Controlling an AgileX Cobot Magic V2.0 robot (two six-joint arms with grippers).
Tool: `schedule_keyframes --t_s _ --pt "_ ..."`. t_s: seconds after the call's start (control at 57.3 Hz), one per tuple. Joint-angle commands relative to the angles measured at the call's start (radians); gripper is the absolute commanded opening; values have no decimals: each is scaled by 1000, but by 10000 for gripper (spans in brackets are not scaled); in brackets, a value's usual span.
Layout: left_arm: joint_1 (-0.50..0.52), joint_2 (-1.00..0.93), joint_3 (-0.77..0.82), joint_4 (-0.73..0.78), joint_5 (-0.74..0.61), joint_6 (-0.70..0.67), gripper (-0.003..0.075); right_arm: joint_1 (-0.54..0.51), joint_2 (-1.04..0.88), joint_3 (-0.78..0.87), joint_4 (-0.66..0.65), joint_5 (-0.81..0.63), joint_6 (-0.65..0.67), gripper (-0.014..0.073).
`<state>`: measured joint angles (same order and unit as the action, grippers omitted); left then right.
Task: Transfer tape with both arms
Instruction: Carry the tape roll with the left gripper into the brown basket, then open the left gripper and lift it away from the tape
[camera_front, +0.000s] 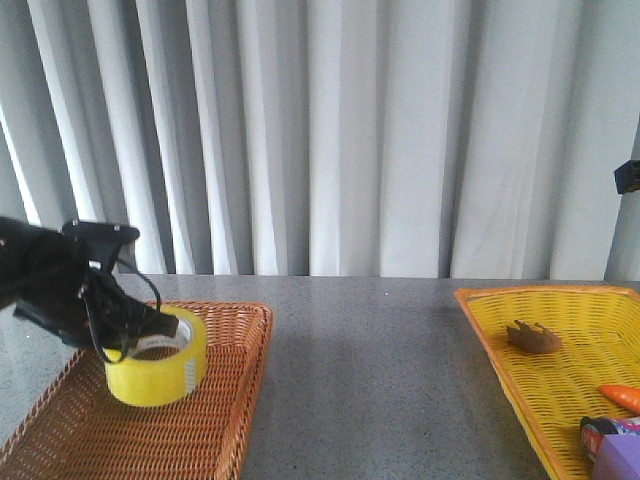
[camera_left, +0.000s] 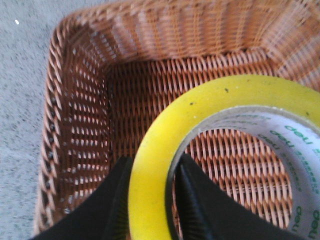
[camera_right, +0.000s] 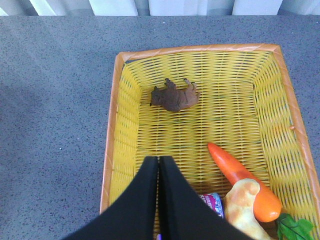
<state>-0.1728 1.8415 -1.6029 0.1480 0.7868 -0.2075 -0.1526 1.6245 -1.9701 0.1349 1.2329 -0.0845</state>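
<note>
1. Two wicker baskets sit on a grey speckled table (camera_front: 380, 350) in front of pale pleated curtains (camera_front: 330, 130); the table and curtains are the largest things in the front view
2. The brown wicker basket (camera_front: 235, 400) stands at the table's left end, and the yellow wicker basket (camera_front: 560, 400) with an orange rim stands at the right end, well apart from it
3. The left arm (camera_front: 45, 285), black with looping cables, reaches into the brown basket
4. The tape (camera_front: 160, 362), a wide yellow roll with a white core printed in green, is in the brown basket; whether it rests on the weave or is lifted off it cannot be told
5. The left gripper (camera_left: 152, 200) is clamped on the roll's wall, one finger outside the yellow band and one inside the core
6. The right gripper (camera_right: 158, 200) hangs over the near part of the yellow basket with its fingers pressed together, holding nothing
7. An orange toy carrot (camera_right: 242, 187) lies in the yellow basket, touching a tan lumpy toy (camera_right: 242, 207) beside it
8. A small brown animal figure (camera_right: 174, 96) lies on its side toward the far end of that basket, apart from the carrot
9. A small printed packet (camera_right: 212, 202) shows partly, just beside the right gripper's fingers
</note>
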Motion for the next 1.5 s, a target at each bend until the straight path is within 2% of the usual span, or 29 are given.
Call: schedule_keyframes --t_s 0.0,0.244,0.453,0.663,0.837,1.116,1.203,1.378,1.483 --pt "1 -53 28 -8 -148 -29 15 -6 -42 -22 5 -49 -2 -8" --pt "1 -49 98 -5 -211 -44 24 -6 -42 -22 5 -48 -2 -8" --pt "1 11 98 -26 -160 -44 36 -6 -42 -22 5 -48 -2 -8" --pt "1 53 98 -35 -155 -45 90 -6 -42 -22 5 -48 -3 -8" --pt "1 46 96 -50 -176 -45 195 -6 -42 -22 5 -48 -3 -8" --pt "1 1 89 -50 -186 -51 468 -6 -42 -22 5 -48 -3 -8" --pt "1 -19 55 -50 -163 -51 509 -6 -42 -22 5 -48 -3 -8" --pt "1 -87 -43 -50 -102 -31 489 -6 -42 -22 5 -48 -3 -8" --pt "1 -161 -86 -50 -93 -5 421 -6 -42 -22 5 -48 -3 -8"
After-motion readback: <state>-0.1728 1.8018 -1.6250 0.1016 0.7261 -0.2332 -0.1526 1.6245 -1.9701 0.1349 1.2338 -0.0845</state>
